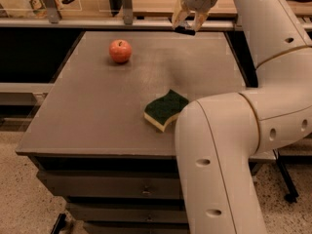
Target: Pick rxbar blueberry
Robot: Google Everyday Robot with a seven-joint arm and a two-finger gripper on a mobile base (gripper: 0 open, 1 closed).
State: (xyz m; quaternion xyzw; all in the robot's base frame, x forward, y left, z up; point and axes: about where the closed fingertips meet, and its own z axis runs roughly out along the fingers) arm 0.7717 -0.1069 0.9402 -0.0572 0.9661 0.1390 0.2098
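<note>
My gripper (187, 24) is at the far edge of the table, above the back middle-right. It is shut on the rxbar blueberry (185, 30), a small flat dark bar that hangs between the fingertips, lifted off the grey table (97, 106). The white arm comes down from the top right and its big lower link fills the front right of the view.
A red apple (120, 50) sits at the back left of the table. A green-and-yellow wavy sponge (165, 109) lies near the front middle, beside the arm's lower link. A rail and a shelf run behind the table. Drawers are below the table front.
</note>
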